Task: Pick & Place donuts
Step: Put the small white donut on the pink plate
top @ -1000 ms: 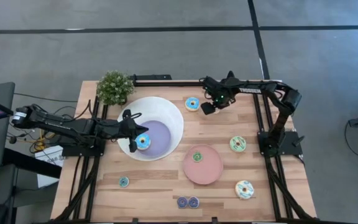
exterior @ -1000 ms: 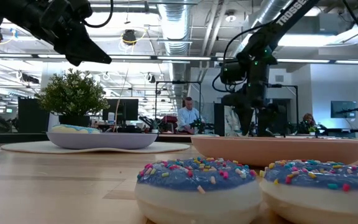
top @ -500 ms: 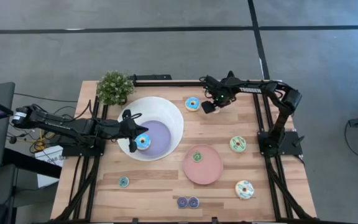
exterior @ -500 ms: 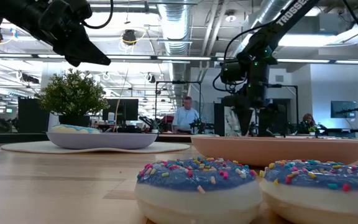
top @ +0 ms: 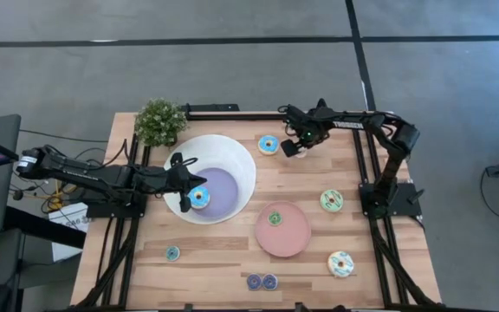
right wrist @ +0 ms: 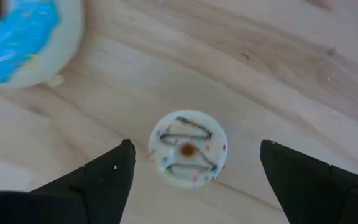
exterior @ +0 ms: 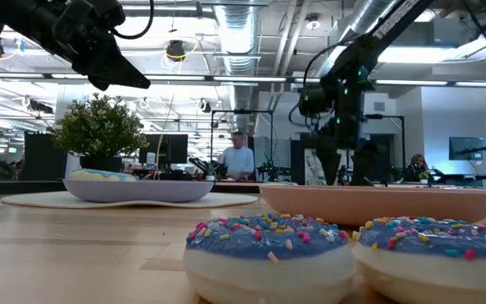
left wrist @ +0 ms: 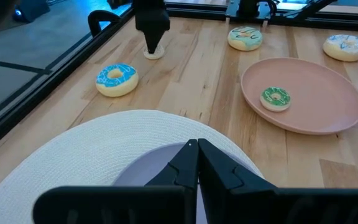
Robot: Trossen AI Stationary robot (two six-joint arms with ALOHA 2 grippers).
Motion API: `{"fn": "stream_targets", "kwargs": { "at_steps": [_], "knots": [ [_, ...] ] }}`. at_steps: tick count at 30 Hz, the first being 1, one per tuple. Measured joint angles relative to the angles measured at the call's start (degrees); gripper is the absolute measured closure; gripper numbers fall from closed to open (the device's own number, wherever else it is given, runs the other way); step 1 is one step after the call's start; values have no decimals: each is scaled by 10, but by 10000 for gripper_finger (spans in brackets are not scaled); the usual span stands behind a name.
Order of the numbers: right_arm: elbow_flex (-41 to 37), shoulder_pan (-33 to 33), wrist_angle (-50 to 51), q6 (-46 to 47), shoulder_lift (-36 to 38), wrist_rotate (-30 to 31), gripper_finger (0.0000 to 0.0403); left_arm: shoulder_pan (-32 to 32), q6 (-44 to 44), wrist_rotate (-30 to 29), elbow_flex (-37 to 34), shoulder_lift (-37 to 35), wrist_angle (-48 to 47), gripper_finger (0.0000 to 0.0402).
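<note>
My right gripper [top: 291, 148] is open at the far side of the table, pointing down over a small white donut [right wrist: 188, 149] that lies flat on the wood. Its fingers stand on either side of the donut without touching it. A blue-iced donut [top: 268, 145] lies just left of the gripper. My left gripper [top: 189, 183] is shut and empty above the big white placemat [top: 232, 156]. A blue donut [top: 199, 197] lies on the lilac plate on the placemat. A green donut [top: 275, 218] lies on the pink plate [top: 294, 243].
More donuts lie on the wood: a green one [top: 332, 201] at the right, a white and blue one [top: 340, 263] at the near right, a small teal one [top: 172, 253] and two purple-blue ones [top: 262, 282] by the near edge. A potted plant [top: 159, 121] stands at the far left.
My right arm has shifted slightly above the small white donut; its gripper stays open.
</note>
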State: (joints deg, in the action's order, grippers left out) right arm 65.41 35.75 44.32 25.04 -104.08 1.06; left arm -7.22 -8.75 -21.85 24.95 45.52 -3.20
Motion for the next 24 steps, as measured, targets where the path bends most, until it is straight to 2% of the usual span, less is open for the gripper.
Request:
{"fn": "stream_targets", "kwargs": {
  "at_steps": [2,7,14,24],
  "knots": [
    [-2,1,24,-1,-14,-22,74,0,0,0,0,0,0,401],
    [2,-12,8,0,-47,-21,81,0,0,3,0,0,0,401],
    [-2,-26,-18,12,-33,8,84,0,-15,5,0,0,-4,401],
    [-2,-19,-13,15,-21,3,115,0,-14,5,0,0,-4,401]
  ]
}}
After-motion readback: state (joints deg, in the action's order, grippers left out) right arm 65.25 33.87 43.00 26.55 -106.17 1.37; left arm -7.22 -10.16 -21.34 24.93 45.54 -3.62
